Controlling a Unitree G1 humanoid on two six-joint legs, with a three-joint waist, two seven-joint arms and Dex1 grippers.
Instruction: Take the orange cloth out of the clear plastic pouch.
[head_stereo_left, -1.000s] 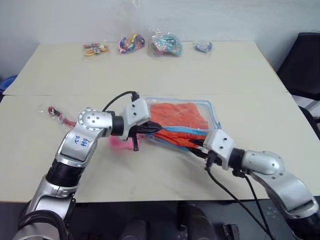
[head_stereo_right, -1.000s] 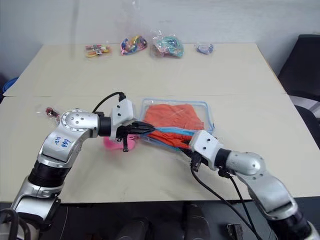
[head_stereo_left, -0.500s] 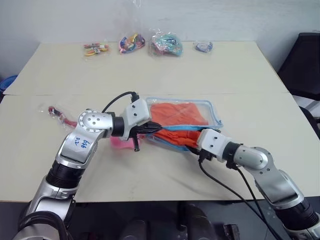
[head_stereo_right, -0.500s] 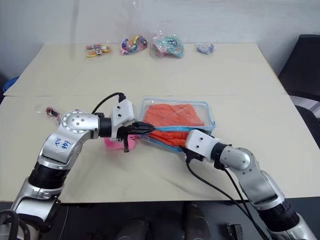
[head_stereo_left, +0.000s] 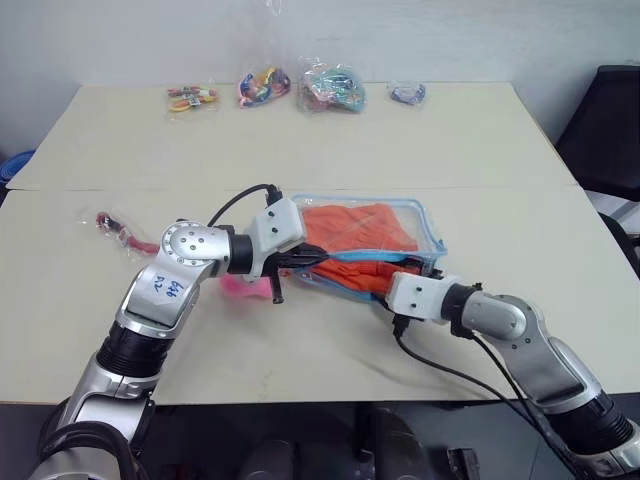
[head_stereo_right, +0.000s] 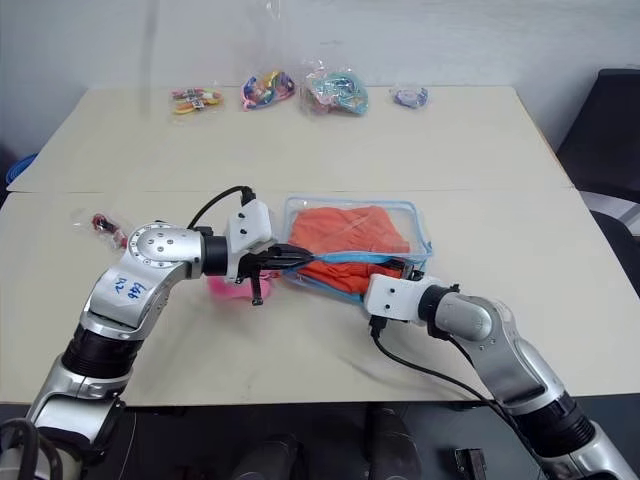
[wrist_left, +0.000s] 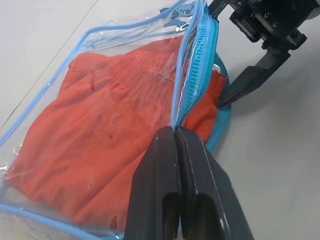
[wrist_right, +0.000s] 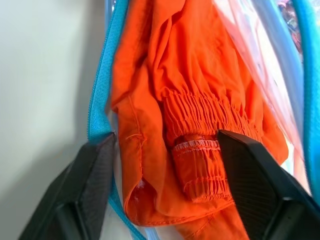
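Pale beige tabletop (head_stereo_left: 480, 140) carries the scene, with a seam running across its width. Along the far edge sit several small clear bags of colourful items (head_stereo_left: 330, 88). Near the left edge lies a small red object in clear wrapping (head_stereo_left: 118, 229).

Clear plastic pouch (head_stereo_left: 420, 212), trimmed in light-blue zipper, lies at centre of the near half. Orange cloth (head_stereo_left: 355, 228) is inside it; a gathered, elasticated edge of the cloth bulges out at the pouch's open mouth on the near side. Pink plush charm (head_stereo_left: 240, 286) sits on the tabletop just beside the pouch's left end, partly hidden under the left arm.

Left gripper (wrist_left: 174, 135): fingers pressed together, pinching the blue zipper trim at the pouch mouth and holding that edge lifted.

Right gripper (wrist_right: 165, 142): fingers (wrist_right: 97, 165) spread wide, one on either side of the cloth's gathered edge at the pouch opening. One finger lies against the blue zipper trim; the other (wrist_right: 240, 150) is just beside the elastic band. No closure on the cloth.
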